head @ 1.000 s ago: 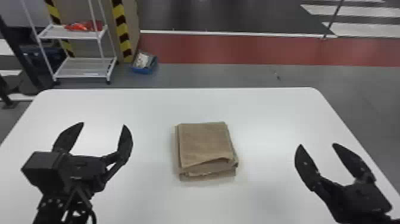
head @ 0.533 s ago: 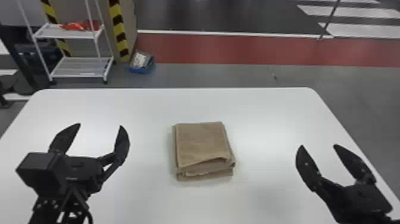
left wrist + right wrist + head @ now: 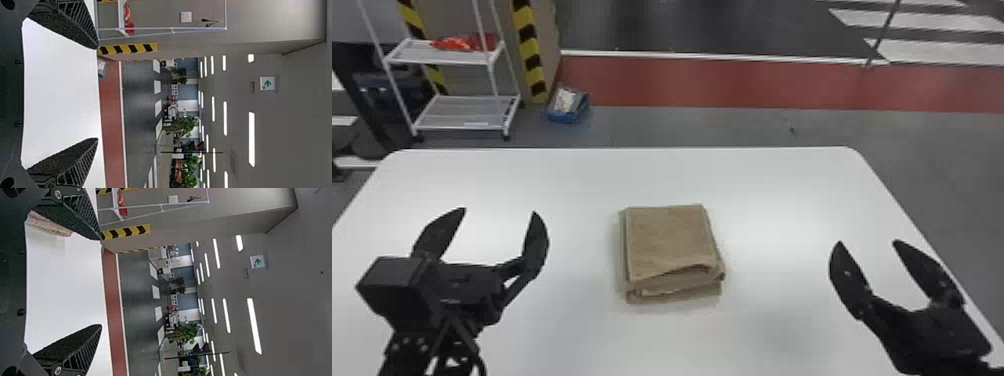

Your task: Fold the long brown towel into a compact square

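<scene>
Towel [image 3: 667, 240], brown, folded into a compact, roughly square stack of several layers, lying flat near the middle of a white table [image 3: 762, 185]. Its top layer slants along the near edge, so the layers beneath show there; the far edge looks straighter. That central spot, between the two arms, probably serves to let either one reach it.

To the towel's left, the left gripper [image 3: 500, 210] has its two black fingers spread wide, with nothing between them. To its right, somewhat farther off, the right gripper [image 3: 868, 242] is likewise wide apart and holding nothing. Both stand away from the cloth, presumably so that they will not snag or drag the folds. The folding looks finished or nearly so; at most, the uneven near edge might want squaring, with some risk of pulling layers loose.

Beyond the table: a white shelf rack [image 3: 464, 114] on grey floor.
</scene>
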Action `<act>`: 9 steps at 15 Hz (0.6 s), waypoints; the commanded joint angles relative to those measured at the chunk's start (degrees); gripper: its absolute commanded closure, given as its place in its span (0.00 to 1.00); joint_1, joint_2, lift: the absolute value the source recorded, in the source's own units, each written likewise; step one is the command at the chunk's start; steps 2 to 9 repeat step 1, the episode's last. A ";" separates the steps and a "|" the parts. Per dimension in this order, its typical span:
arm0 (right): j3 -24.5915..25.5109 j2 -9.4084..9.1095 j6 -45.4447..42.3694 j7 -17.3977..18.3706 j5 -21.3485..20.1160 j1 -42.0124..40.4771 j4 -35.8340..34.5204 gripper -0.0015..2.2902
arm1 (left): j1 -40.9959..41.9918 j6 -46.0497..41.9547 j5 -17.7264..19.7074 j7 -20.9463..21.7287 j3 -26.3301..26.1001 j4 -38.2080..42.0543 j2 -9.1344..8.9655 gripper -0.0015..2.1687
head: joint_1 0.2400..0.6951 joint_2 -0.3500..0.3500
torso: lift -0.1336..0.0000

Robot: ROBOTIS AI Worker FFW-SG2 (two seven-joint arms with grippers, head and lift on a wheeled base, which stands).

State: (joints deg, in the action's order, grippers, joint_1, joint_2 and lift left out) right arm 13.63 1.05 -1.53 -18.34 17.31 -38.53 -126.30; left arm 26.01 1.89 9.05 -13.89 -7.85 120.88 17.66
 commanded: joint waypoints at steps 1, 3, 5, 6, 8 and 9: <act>0.17 0.00 -0.09 0.32 0.00 -0.06 0.00 0.04 | 0.18 0.00 0.00 0.00 -0.15 0.15 0.00 0.02 | 1.00 0.39 | 0.08; 0.17 0.00 -0.09 0.32 0.00 -0.06 0.00 0.04 | 0.18 0.00 0.00 0.00 -0.15 0.15 0.00 0.02 | 1.00 0.39 | 0.08; 0.17 0.00 -0.09 0.32 0.00 -0.06 0.00 0.04 | 0.18 0.00 0.00 0.00 -0.15 0.15 0.00 0.02 | 1.00 0.39 | 0.08; 0.17 0.00 -0.09 0.32 0.00 -0.06 0.00 0.04 | 0.18 0.00 0.00 0.00 -0.15 0.15 0.00 0.02 | 1.00 0.39 | 0.08; 0.17 0.00 -0.09 0.32 0.00 -0.06 0.00 0.04 | 0.18 0.00 0.00 0.00 -0.15 0.15 0.00 0.02 | 1.00 0.39 | 0.08; 0.17 0.00 -0.09 0.32 0.00 -0.06 0.00 0.04 | 0.18 0.00 0.00 0.00 -0.15 0.15 0.00 0.02 | 1.00 0.39 | 0.08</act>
